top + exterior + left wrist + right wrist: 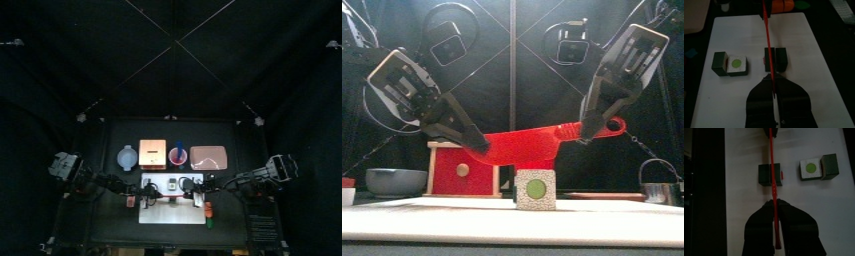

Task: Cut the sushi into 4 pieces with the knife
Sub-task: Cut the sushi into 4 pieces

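Left gripper (pixel 473 143) comes down from its side with its jaws pressed together on the blade end of the red knife (pixel 523 147). In the left wrist view the thin red edge (pixel 766 35) runs straight out from between the closed jaws. Right gripper (pixel 587 130) slants in from the other side and is clamped tight on the handle end, so the knife hangs level between the two arms over the white cutting board (pixel 811 55).

Both wrist views show the knife lying across the middle of one dark green sushi block (pixel 777 60). Whether the edge has entered the block or only rests on it cannot be told. A second sushi piece (pixel 731 64) sits on the board just beside that block, with a small gap between them. It shows a white face with a green centre. In the front view the first block's own green-centred face (pixel 536 188) stands directly under the blade.

Behind the board, toward the left, are the wooden box (pixel 460 170) with its red drawer front and the blue-grey bowl (pixel 396 181).
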You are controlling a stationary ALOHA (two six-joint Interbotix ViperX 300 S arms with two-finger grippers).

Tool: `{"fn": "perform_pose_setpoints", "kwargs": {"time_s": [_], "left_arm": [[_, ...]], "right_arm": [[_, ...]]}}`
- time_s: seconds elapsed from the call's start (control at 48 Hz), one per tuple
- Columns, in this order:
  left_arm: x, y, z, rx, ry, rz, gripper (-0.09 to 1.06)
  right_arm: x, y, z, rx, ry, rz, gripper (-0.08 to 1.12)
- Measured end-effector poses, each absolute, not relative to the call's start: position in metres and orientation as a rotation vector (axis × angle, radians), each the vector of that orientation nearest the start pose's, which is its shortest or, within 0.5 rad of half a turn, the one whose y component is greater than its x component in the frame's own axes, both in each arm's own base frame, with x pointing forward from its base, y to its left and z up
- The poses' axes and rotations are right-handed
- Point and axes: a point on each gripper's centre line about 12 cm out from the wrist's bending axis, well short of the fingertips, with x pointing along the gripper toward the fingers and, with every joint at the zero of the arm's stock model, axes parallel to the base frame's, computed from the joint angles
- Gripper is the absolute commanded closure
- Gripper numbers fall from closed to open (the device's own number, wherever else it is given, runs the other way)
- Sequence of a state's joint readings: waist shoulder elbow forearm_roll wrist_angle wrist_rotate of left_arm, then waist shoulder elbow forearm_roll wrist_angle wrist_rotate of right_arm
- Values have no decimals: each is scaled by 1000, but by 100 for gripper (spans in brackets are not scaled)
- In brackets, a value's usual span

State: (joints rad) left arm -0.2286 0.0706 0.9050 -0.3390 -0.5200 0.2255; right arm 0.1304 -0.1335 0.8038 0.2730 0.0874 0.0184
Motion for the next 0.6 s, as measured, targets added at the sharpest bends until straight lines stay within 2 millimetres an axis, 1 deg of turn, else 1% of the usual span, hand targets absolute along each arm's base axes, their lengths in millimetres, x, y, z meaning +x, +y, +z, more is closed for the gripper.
{"fn": "perform_pose_setpoints", "kwargs": {"time_s": [0.146, 0.312, 0.604], "left_arm": [[348, -61, 118, 25, 476, -45, 75], [349, -62, 112, 27, 493, -45, 75], [351, -65, 109, 30, 496, -51, 75]], "right_arm": [[337, 49, 159, 251, 787, 33, 95], [337, 51, 152, 250, 807, 32, 95], [337, 54, 141, 259, 841, 29, 95]]}}
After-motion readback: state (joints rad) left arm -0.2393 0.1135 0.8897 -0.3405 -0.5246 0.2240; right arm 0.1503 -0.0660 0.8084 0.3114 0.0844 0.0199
